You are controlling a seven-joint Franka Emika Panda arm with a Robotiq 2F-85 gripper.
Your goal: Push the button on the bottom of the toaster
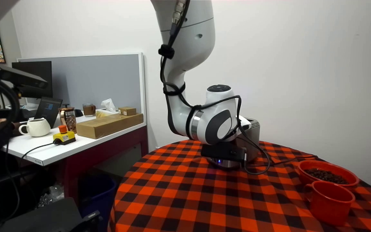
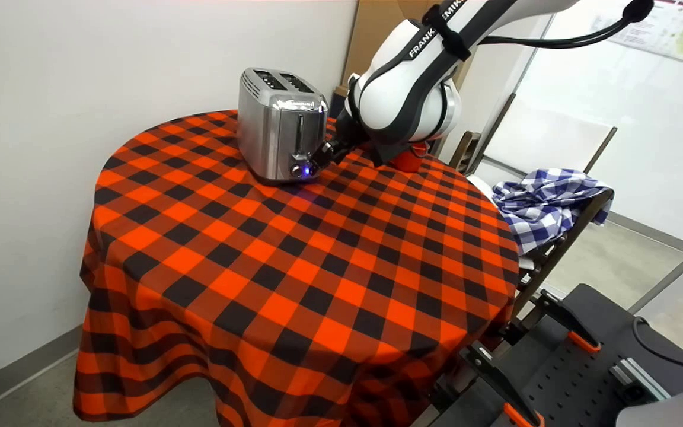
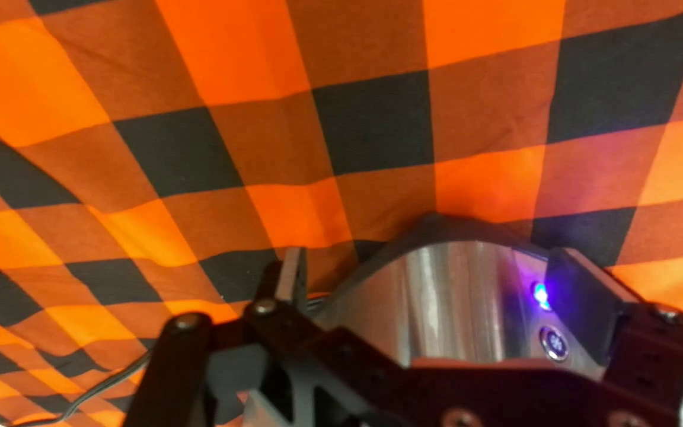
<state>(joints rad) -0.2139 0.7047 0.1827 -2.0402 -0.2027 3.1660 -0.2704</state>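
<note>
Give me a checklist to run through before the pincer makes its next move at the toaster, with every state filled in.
1. Toaster upright on the checked tablecloth: ok.
2. Target settled: cannot tell; the wrist view shows a blue-lit spot and a button with a snowflake-like mark.
3. Pincer shut for a single-point press: not ok; its fingers stand apart, with part of the toaster showing between them.
4. Fingertip contact with either target: cannot tell; one finger shows right beside both.
5. Red mug and red bowl apart from the toaster: ok.
6. Dark cord plugged in: cannot tell; its far end does not show.
</note>
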